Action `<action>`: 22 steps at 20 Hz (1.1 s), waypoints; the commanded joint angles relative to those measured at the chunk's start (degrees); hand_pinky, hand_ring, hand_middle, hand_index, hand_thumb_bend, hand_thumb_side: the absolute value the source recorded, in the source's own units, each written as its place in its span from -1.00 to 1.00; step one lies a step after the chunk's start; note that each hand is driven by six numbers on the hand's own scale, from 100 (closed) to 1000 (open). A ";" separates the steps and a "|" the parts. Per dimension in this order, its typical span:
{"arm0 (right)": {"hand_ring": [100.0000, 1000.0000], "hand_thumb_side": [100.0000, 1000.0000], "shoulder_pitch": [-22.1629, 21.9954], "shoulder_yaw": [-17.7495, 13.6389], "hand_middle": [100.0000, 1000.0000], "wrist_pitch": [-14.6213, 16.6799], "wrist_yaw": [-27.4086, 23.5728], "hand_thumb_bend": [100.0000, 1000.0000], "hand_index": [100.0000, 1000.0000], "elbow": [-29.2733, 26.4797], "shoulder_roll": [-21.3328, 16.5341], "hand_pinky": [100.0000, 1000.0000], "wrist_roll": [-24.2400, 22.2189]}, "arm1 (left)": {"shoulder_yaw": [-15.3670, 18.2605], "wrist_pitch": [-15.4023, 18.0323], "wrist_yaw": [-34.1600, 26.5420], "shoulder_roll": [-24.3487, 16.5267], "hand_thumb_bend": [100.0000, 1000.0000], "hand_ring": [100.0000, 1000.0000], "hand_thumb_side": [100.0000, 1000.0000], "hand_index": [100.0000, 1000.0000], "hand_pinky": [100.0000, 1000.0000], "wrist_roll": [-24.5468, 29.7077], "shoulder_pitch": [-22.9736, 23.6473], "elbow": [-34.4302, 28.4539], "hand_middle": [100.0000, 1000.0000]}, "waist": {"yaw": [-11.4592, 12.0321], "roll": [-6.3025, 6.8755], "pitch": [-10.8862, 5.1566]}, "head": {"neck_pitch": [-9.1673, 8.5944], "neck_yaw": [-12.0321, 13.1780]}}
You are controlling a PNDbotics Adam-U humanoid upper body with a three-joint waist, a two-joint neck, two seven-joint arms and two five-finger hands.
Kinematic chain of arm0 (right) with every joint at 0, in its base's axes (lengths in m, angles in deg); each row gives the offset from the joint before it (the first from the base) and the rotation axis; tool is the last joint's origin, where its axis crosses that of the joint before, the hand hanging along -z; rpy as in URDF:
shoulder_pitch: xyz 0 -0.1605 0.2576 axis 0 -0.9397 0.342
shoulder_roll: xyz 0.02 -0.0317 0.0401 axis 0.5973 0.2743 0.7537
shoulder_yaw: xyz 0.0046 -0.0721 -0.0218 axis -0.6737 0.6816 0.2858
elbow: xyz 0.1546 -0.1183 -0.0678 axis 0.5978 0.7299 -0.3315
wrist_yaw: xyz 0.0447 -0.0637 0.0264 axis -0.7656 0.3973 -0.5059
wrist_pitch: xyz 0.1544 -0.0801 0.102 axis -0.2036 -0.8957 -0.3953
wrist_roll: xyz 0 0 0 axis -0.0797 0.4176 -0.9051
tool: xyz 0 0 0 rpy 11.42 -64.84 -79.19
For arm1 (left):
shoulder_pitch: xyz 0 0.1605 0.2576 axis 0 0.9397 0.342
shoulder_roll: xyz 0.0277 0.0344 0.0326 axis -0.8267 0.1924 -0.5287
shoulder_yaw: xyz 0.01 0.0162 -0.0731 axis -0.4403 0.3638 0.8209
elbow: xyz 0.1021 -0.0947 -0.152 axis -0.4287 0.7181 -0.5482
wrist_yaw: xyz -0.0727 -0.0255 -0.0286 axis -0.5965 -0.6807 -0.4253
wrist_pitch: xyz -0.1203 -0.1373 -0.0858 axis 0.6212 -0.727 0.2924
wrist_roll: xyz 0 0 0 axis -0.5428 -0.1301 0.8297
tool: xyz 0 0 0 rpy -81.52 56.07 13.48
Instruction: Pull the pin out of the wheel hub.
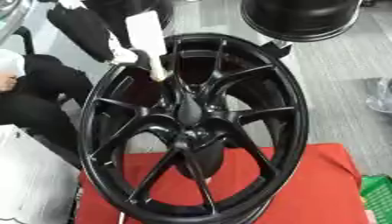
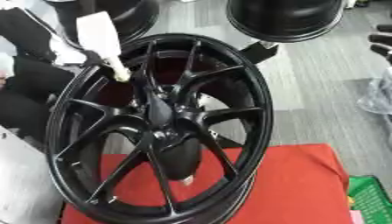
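A large black multi-spoke wheel (image 1: 191, 127) stands upright on a red-covered table (image 1: 321, 188), its face turned toward me. At the hub (image 2: 157, 116) a dark tapered piece (image 1: 189, 109) juts out from the centre; it may be the pin. Behind the lower spokes sits a dark bulky shape (image 1: 201, 159) that I cannot identify. A white strip (image 1: 145, 35) slants down onto the upper left of the rim. My left hand can be made out at the upper left in both views.
A person in dark clothes (image 1: 46, 87) is at the left, close to the rim. More black wheels (image 2: 283, 17) lie on the grey floor behind. A green crate (image 1: 376, 197) sits at the lower right and a pale panel (image 1: 30, 183) at the lower left.
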 commanded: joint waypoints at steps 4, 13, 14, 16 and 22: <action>0.32 0.28 0.20 -0.72 0.19 0.13 0.09 -1.00 0.52 -0.76 -2.29 0.56 0.31 | 6.99 -2.93 -4.63 -5.58 -0.96 0.44 -0.76 -0.31 0.57 -4.13 2.23 -5.44 0.17 | 0.46 -0.33 -1.68 | -0.09 -0.26; 0.32 0.28 -0.14 -1.56 0.19 0.39 0.04 -1.00 0.52 -0.92 -2.81 0.56 1.04 | 19.99 -4.79 -12.51 -16.30 -1.00 0.43 -0.82 -0.31 0.59 -17.01 18.98 -12.29 0.16 | 1.42 -0.31 -1.22 | 0.19 -0.82; 0.32 0.27 -0.20 -1.74 0.19 0.42 0.03 -1.00 0.52 -0.95 -2.84 0.56 1.20 | 21.78 -4.57 -13.70 -17.31 -1.00 0.43 -0.80 -0.31 0.59 -19.54 22.28 -12.38 0.16 | 1.54 -0.35 -1.21 | 0.25 -0.92; 0.33 0.27 -0.32 -2.10 0.19 0.53 -0.04 -1.00 0.52 -1.09 -2.94 0.56 1.55 | 25.00 -4.48 -16.01 -18.42 -1.00 0.43 -0.78 -0.31 0.59 -24.77 29.02 -12.44 0.15 | 1.77 -0.47 -1.17 | 0.06 -1.06; 0.32 0.26 -0.57 -2.92 0.19 0.80 -0.46 -1.00 0.52 -1.27 -3.03 0.56 2.47 | 29.67 -3.86 -26.55 -12.06 -1.00 0.44 -0.57 -0.20 0.55 -40.41 43.49 -12.46 0.19 | 2.15 -1.21 -0.93 | -0.38 -1.19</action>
